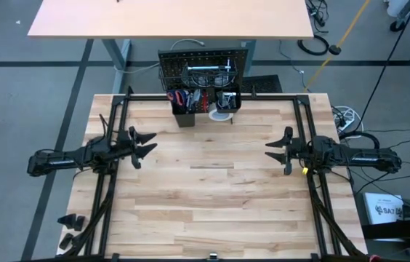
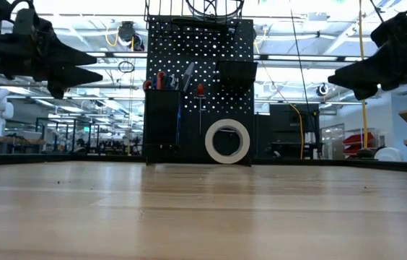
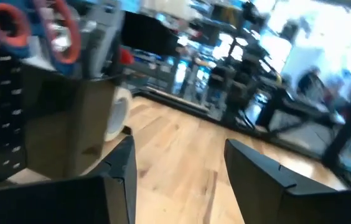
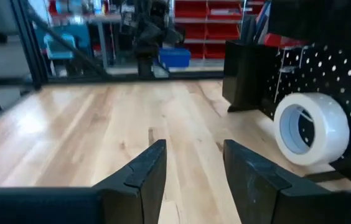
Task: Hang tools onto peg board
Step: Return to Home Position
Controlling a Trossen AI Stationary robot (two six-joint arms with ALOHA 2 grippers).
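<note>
Nearest, the pale plank surface (image 2: 203,217) runs across the whole front. Midway back, both arms hang above it, one at each side, well apart from each other.

Left claw (image 1: 149,144): raised off the surface, pointing inward toward the middle. Fingers partly open, with only air between them; its wrist view shows the same gap.

Right claw (image 1: 270,150): opposite the left, also raised and pointing inward. Fingers parted, gripping nothing.

Farther back, at the middle of the far edge, the peg board (image 2: 211,43) stands upright. A tall black bin (image 2: 162,119) sits against its lower left part. Red-handled scissors (image 2: 159,78) stick up out of the bin, loops uppermost. Just beside the bin, a red screwdriver (image 2: 200,89) stands against the board, handle up. The white tape roll (image 2: 211,141) stands on edge at the board's foot, below the screwdriver. A smaller bin (image 2: 237,72) is mounted higher on the board; what it holds cannot be made out.

Beyond the board is a second table (image 1: 169,18), then a workshop room.
</note>
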